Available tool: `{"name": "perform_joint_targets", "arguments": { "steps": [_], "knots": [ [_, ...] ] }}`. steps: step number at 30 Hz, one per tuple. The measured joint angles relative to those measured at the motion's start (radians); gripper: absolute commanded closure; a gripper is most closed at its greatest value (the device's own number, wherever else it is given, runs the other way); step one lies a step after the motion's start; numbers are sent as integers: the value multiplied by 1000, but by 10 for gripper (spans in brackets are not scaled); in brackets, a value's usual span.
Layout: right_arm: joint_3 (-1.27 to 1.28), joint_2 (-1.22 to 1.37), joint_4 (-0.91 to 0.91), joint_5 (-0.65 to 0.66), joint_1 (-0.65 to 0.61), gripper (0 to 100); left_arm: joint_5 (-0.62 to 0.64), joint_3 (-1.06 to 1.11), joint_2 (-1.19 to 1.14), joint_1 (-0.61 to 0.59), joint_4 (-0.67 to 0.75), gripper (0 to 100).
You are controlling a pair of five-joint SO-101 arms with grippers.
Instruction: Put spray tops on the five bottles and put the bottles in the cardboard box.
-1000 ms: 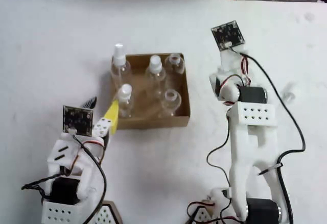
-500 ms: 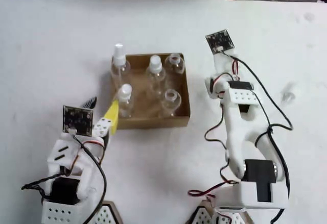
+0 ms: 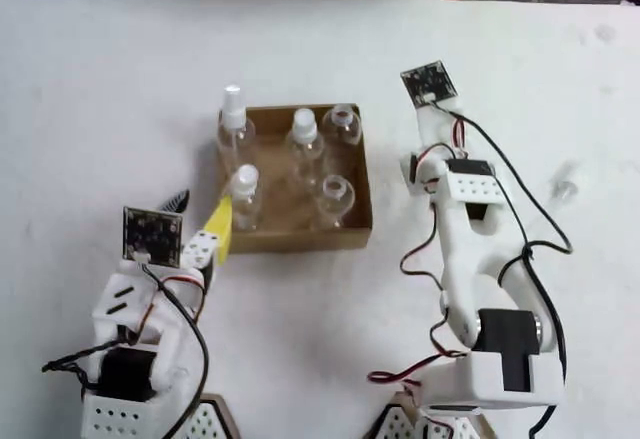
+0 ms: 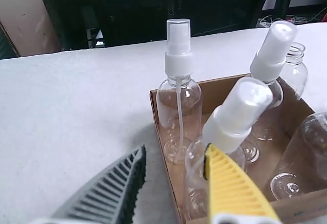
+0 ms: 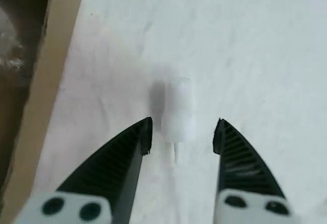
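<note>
The cardboard box (image 3: pixel 358 221) stands mid-table with clear bottles upright in it. Three wear white spray tops: (image 3: pixel 233 109), (image 3: pixel 303 127), (image 3: pixel 245 181). Two have bare necks: (image 3: pixel 342 119), (image 3: pixel 334 194). In the left wrist view the nearest topped bottle (image 4: pixel 236 117) stands just past the yellow finger (image 4: pixel 232 188), inside the box's wall (image 4: pixel 162 147). My left gripper (image 3: pixel 204 199) (image 4: pixel 171 165) is open at the box's near-left corner, holding nothing. My right gripper (image 5: pixel 182 129) is open and points down at the table right of the box. A loose white spray top (image 5: pixel 179 113) lies between its fingertips.
The box's right wall (image 5: pixel 45 86) stands close beside my right gripper. A small clear cap-like piece (image 3: pixel 565 191) lies on the white table at the far right. The right arm (image 3: pixel 470 259) stretches from the near edge towards the box, trailing cables.
The right arm has folded and its wrist has shifted a little left, towards the box. The left arm, the box and the bottles have not moved.
</note>
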State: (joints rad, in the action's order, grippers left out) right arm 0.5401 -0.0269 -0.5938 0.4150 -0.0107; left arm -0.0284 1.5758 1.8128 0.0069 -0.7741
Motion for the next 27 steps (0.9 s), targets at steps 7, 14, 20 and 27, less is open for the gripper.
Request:
{"name": "perform_joint_targets", "arguments": {
  "steps": [7,14,20,27],
  "knots": [
    [-245,61,-193,0,2,829,0,0,0,0,0,823],
    [-743,365,-595,0,0,829,0,0,0,0,0,823],
    [-1185,704,-870,2,0,830,0,0,0,0,0,823],
    [-1602,1019,-1036,3,5,830,0,0,0,0,0,823]
  ]
}}
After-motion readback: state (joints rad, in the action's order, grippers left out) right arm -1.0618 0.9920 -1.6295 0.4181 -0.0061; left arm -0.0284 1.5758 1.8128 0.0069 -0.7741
